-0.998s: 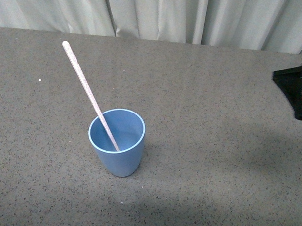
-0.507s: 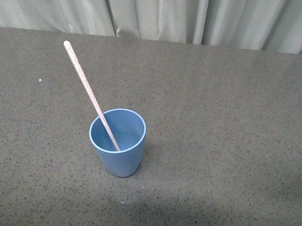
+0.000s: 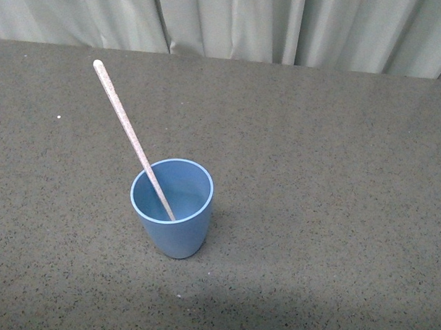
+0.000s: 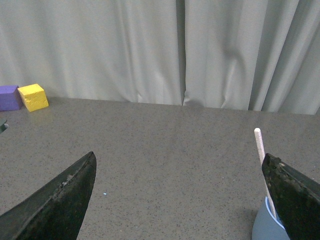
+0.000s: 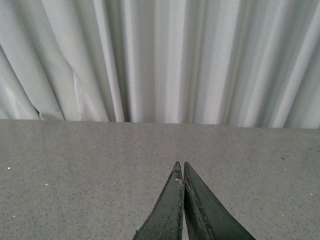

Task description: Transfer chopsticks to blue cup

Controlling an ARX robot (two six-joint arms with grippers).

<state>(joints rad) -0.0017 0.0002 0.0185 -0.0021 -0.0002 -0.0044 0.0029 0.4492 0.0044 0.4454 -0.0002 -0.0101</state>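
Note:
The blue cup (image 3: pixel 172 207) stands upright on the grey table in the front view. The pale chopstick (image 3: pixel 127 129) stands in it, leaning up and to the far left. Neither gripper shows in the front view. In the left wrist view my left gripper (image 4: pixel 179 160) is open and empty, its jaws wide apart; the chopstick (image 4: pixel 260 150) and a bit of the cup (image 4: pixel 265 227) show beside one finger. In the right wrist view my right gripper (image 5: pixel 180 164) is shut on nothing, above bare table.
A yellow block (image 4: pixel 33 97) and a purple block (image 4: pixel 9 97) sit at the far edge of the table in the left wrist view. A pale curtain (image 3: pixel 233 24) hangs behind the table.
A dark part of an arm at the right edge of the front view two seconds ago has left the view. The cup and chopstick have not moved.

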